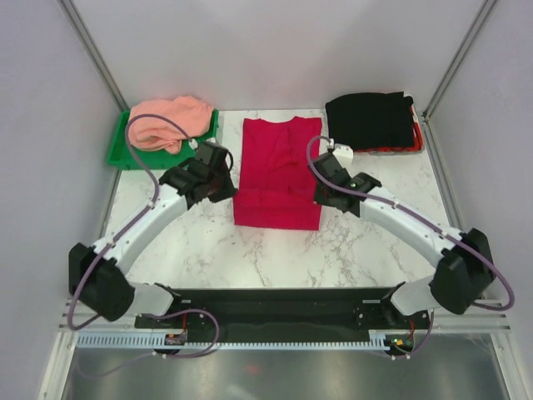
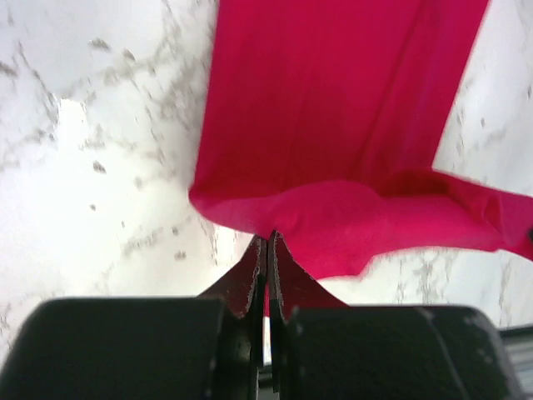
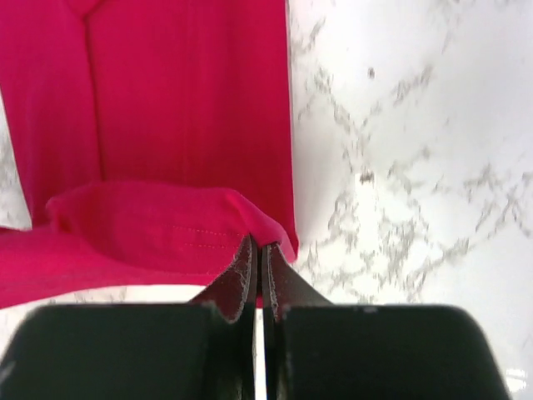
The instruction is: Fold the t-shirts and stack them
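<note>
About 1 of the 3 visible shirts looks finished. The black t-shirt (image 1: 371, 121) lies as a flat, squared bundle beyond the right gripper (image 1: 323, 185), on top of something with a red-orange edge that I cannot identify. The crimson-red t-shirt (image 1: 279, 158) is mid-fold: it lies between the 2 grippers as a long narrow rectangle, collar at the far end, with its near hem raised off the white marbled table (image 1: 250, 250). The left gripper (image 2: 266, 246) has its jaws pressed together on the hem's left corner. The right gripper is likewise pinched closed on the right corner, with a stitched hem line showing just ahead of its tips. The cloth is a thin, matte knit that sags in a soft roll between the 2 pinch points and creases lightly along its length. By my judgement, the crosswise fold remains for this shirt, then stacking it. The salmon-pink t-shirt (image 1: 166, 121) sits in a lumpy, crumpled heap in the green tray (image 1: 114, 157), beyond the left gripper, and is not yet folded.
</note>
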